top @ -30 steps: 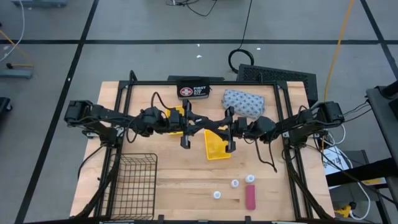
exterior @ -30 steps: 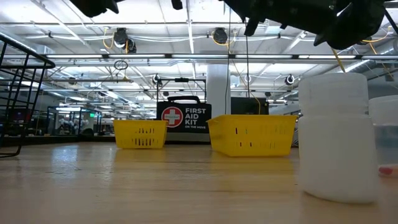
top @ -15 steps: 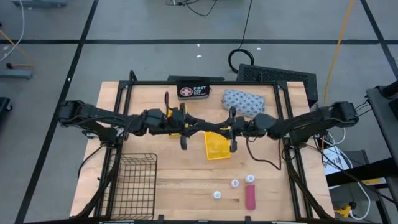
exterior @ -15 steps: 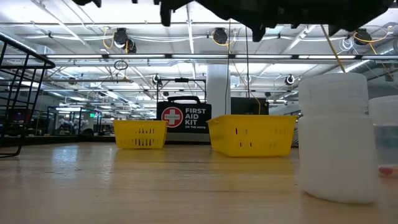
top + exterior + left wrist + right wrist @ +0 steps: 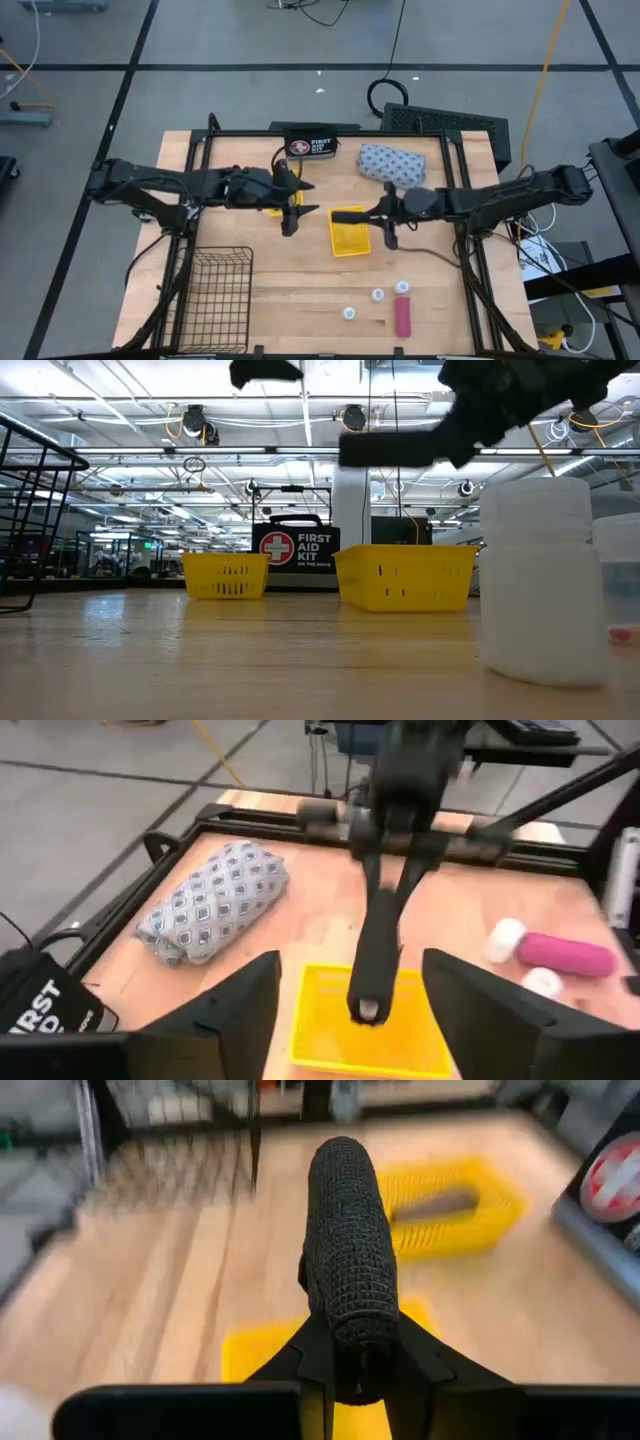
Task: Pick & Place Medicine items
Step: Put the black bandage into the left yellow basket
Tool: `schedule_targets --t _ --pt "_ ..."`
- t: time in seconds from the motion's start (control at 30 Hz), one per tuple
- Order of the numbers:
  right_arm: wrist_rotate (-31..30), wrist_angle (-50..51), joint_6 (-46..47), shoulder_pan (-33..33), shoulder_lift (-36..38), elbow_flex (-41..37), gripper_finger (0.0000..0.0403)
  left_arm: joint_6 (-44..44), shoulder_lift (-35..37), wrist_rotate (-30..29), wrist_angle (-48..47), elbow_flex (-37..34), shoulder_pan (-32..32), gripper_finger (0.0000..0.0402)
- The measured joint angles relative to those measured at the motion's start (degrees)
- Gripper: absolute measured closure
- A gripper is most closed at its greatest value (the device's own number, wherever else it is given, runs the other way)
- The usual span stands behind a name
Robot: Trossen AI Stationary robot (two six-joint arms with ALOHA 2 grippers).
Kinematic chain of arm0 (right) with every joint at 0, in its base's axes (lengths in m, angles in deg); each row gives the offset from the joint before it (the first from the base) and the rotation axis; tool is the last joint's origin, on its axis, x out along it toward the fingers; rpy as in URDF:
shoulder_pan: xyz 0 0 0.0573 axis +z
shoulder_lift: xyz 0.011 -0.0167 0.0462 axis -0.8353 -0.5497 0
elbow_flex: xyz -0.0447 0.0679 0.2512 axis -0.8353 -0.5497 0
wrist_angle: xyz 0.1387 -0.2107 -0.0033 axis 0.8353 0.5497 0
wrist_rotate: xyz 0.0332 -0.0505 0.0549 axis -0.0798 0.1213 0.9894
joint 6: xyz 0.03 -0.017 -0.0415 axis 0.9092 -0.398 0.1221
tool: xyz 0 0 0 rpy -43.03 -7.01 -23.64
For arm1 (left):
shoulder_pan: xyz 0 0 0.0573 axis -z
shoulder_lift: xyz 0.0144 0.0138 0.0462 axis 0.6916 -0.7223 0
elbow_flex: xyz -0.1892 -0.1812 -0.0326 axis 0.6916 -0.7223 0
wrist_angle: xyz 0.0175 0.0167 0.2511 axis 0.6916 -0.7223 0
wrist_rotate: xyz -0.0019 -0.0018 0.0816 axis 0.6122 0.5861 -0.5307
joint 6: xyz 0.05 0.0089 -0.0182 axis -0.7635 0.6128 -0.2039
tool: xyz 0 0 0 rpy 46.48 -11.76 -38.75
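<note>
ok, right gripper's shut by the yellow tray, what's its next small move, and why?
Probably open the right gripper and let go of the black bar there. Its fingers are closed on that bar, by the yellow tray.

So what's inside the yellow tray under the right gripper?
The yellow tray shows bare yellow floor. The black bar in the right gripper covers its far edge, so that strip cannot be checked.
</note>
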State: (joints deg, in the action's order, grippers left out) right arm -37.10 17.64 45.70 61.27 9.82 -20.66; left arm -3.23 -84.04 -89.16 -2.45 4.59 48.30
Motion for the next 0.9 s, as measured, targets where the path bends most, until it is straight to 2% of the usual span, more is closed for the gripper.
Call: schedule_targets --t 0.13,0.37,0.6,0.9 --pt "0.0 -1.2 -0.1 0.0 0.1 0.0 0.0364 0.7 -4.8 1.0 -14.3 9.9 -0.6 0.0124" --pt "0.1 -3.4 -0.4 0.0 -1.3 0.0 0.0364 -4.8 -17.3 8.4 -26.5 24.6 -1.1 0.0124" --pt "0.1 -3.7 -0.4 0.4 -3.5 0.0 0.0356 -11.7 -26.8 8.6 -25.8 32.0 -1.3 0.0128" --pt "0.1 -4.2 -0.4 0.4 -4.3 -0.1 0.0363 -10.0 -32.7 13.5 -24.5 32.5 -2.9 0.0128"
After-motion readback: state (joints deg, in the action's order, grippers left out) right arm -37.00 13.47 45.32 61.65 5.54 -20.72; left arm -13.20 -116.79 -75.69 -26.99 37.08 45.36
